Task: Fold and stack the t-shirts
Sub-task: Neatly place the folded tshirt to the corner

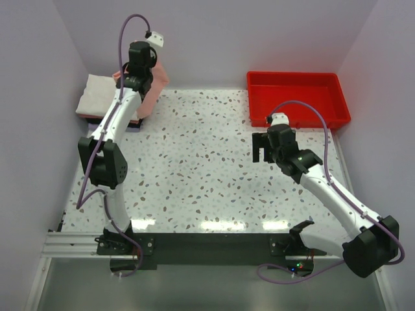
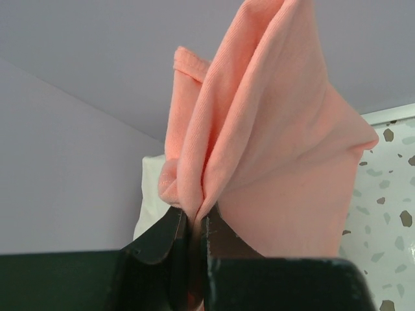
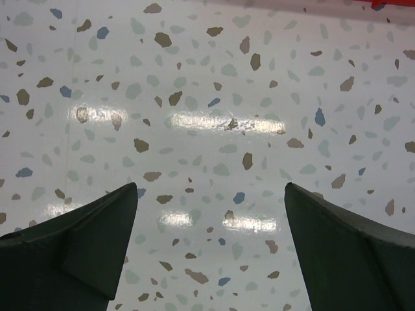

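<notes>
1. The left gripper (image 2: 196,217) is gripping a bunched fold of the salmon-pink t-shirt (image 2: 272,142). Its jaws are pressing nearly together with cloth pinched between them, at lower centre of the left wrist view.
2. In the top view the pink shirt is hanging from that gripper in the upper left of the frame. It is just beside the stack, which a folded white t-shirt (image 1: 97,94) is topping. A dark layer is showing under the white one; I cannot tell what it is.
3. The arm is hiding the shirt's lower edge, so I cannot tell whether it is touching the table (image 1: 207,168).
4. The right gripper (image 3: 211,186) is hovering released right of centre in the top view, near the red tray (image 1: 337,97). Its jaws are spread wide with only speckled tabletop between them.
5. Judgement: the step in hand is looking like the transfer of the pink shirt onto the stack. The cloth is showing several layers, but I cannot tell how neat the fold is.
6. Judgement: the next move is calling for a shift toward the left of the frame, over the white shirt. Then a slow descent so the hanging end lands first and the rest lays flat before the jaws open. The risks are crumpling the cloth and nudging the stack.
</notes>
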Tool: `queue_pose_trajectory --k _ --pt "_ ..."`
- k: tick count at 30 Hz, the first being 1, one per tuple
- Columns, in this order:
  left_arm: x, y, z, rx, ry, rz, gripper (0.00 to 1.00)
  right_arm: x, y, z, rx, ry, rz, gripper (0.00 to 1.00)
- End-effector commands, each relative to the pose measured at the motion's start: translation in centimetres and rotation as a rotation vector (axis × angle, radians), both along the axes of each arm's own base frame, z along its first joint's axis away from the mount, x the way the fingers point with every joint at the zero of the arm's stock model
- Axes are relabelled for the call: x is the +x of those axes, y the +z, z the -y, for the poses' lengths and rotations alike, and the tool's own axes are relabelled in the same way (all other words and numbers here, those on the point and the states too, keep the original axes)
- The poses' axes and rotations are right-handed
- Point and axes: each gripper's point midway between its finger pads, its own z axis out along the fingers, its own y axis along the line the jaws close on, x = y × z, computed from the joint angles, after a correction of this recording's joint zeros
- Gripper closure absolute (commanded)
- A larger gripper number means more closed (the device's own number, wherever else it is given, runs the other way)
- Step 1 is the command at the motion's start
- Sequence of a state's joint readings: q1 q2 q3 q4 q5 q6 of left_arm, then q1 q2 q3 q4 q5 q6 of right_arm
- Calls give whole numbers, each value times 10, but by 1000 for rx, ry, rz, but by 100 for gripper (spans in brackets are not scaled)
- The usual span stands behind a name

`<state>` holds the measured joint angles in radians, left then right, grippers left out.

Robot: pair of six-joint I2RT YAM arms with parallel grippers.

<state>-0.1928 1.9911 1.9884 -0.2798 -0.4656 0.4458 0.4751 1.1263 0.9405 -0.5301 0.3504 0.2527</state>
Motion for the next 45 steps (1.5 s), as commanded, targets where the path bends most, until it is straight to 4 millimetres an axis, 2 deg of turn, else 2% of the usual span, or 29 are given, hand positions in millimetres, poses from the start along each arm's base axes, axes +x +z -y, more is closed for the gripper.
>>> queue_pose_trajectory --k 1,6,10,12,17,19,20,22,26,32,39,40,42,43,45 --pt "-12 67 -8 -37 25 156 100 7 7 3 3 -22 44 1" --pt "-10 62 -24 -28 67 155 100 7 7 4 0 -24 43 1" --pt "-2 43 -40 -34 82 132 100 7 7 5 -3 -29 44 1" --pt "1 33 -57 -46 109 122 100 6 7 6 -7 -33 41 1" --pt "13 -3 -94 -105 145 84 100 6 8 9 -16 -41 44 1" --pt "21 -21 -95 -128 135 60 100 7 8 9 -17 -44 45 1" --pt "21 -25 -114 -136 163 61 100 7 8 9 -18 -42 43 1" --pt "26 -44 -123 -170 171 37 100 7 9 9 -20 -45 43 1" --pt "29 -69 -154 -217 213 17 100 7 8 10 -22 -49 40 1" --pt "26 -86 -185 -278 247 9 100 8 8 10 -24 -53 34 1" --pt "21 -100 -209 -339 262 9 99 10 8 9 -25 -53 26 1" --pt "22 -101 -210 -349 251 9 93 9 7 8 -24 -49 23 1" --pt "22 -101 -215 -354 251 14 75 9 7 8 -23 -49 21 1" --pt "21 -99 -220 -353 258 20 72 8 7 7 -23 -46 18 1" --pt "19 -92 -229 -353 289 45 48 8 8 9 -25 -48 17 1"
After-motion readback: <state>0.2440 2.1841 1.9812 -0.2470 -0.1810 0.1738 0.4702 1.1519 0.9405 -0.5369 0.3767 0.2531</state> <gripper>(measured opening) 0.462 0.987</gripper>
